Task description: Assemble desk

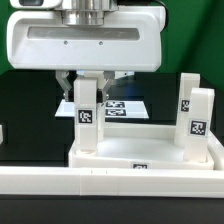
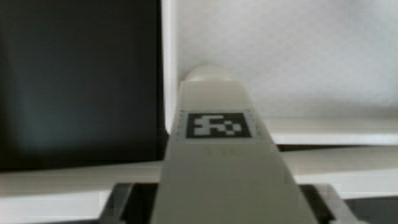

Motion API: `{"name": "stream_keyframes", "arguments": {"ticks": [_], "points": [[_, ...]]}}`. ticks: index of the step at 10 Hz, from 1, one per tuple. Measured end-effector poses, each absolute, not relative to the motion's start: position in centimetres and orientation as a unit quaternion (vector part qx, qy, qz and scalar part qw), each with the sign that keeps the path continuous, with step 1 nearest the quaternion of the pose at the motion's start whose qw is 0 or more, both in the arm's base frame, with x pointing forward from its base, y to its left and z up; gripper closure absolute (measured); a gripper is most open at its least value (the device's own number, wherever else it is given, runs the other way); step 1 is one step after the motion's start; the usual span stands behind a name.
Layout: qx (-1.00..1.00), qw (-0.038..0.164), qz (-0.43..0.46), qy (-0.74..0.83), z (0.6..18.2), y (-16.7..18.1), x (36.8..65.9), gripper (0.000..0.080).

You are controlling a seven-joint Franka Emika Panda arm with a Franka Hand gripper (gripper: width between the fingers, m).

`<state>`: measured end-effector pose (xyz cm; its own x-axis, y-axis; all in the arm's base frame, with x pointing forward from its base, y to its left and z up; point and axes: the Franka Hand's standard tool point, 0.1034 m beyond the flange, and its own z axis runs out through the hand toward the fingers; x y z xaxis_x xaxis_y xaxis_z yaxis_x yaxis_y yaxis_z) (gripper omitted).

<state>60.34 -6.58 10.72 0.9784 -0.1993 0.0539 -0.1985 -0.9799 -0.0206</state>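
The white desk tabletop (image 1: 150,148) lies with its raised rim up. My gripper (image 1: 87,86) is shut on a white square leg (image 1: 86,118) with a black-and-white tag. The leg stands upright at the tabletop's corner on the exterior view's left, its lower end at the rim. Two more tagged legs (image 1: 187,100) (image 1: 201,120) stand upright at the corners on the exterior view's right. In the wrist view the held leg (image 2: 217,155) runs out from between my fingers (image 2: 135,202), and the tabletop (image 2: 294,70) lies beyond it.
A long white border rail (image 1: 110,182) runs along the front of the tabletop. The marker board (image 1: 125,106) lies on the black table behind the held leg. My broad white gripper body fills the upper part of the exterior view.
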Motion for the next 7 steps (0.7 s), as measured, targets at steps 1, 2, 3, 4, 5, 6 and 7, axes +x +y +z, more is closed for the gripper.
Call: {"name": "stream_keyframes", "arguments": {"ticks": [1, 2, 3, 4, 5, 6, 7], "points": [[-0.988, 0.01, -0.027, 0.153, 10.67, -6.7, 60.35, 0.0511], [-0.98, 0.013, -0.026, 0.196, 10.64, -6.95, 60.39, 0.0511], [-0.974, 0.015, -0.026, 0.226, 10.63, -7.08, 60.37, 0.051], [-0.959, 0.017, -0.025, 0.283, 10.6, -7.15, 60.37, 0.0509], [-0.943, 0.018, -0.024, 0.332, 10.59, -7.17, 60.35, 0.0509], [-0.927, 0.019, -0.023, 0.375, 10.58, -7.16, 60.33, 0.0509], [-0.9, 0.021, -0.022, 0.434, 10.56, -7.11, 60.33, 0.0509]]}}
